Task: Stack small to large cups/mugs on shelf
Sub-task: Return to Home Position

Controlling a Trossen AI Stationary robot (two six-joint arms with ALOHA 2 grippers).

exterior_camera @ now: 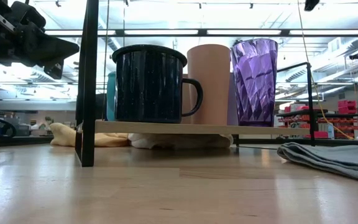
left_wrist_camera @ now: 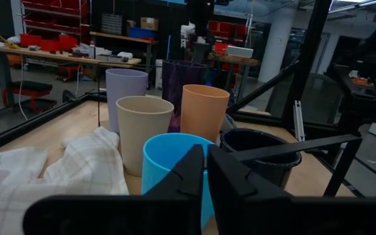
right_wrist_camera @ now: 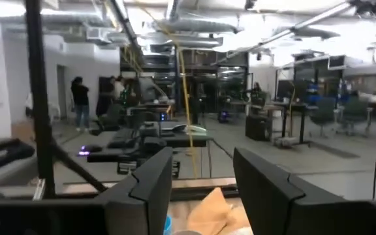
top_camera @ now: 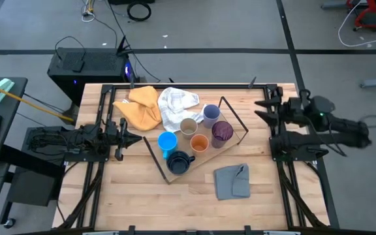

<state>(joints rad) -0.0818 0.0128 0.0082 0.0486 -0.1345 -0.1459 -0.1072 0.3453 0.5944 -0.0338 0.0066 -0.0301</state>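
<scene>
- Slatted wooden tabletop [exterior_camera: 166,193], smooth and pale, lies closest in the low view, with a rumpled grey cloth [exterior_camera: 334,158] on it beside the shelf.
- Shelf [exterior_camera: 260,130]: a flat light-wood board in a thin black wire frame. It carries all six cups, each upright with its mouth up and standing on its own.
- Dark navy mug [exterior_camera: 149,84], speckled enamel with a loop handle, stands at the board's near edge.
- Bright blue mug [left_wrist_camera: 175,163] is just beside it. The orange cup [exterior_camera: 208,84] is smooth and matte, and the purple cup [exterior_camera: 253,81] is translucent and faceted.
- Beige cup [left_wrist_camera: 143,130] and lavender cup [left_wrist_camera: 126,91], both plain tumblers, stand farther back.
- White cloth [top_camera: 175,104] and yellow cloth [top_camera: 141,108] lie crumpled past the shelf.
- Left gripper [left_wrist_camera: 205,156] is held well above the table by the shelf's left corner with its fingers pressed together, pointing at the blue mug.
- Right gripper [right_wrist_camera: 204,170] hangs at the table's right edge, well apart from the cups, with its fingers spread.
</scene>
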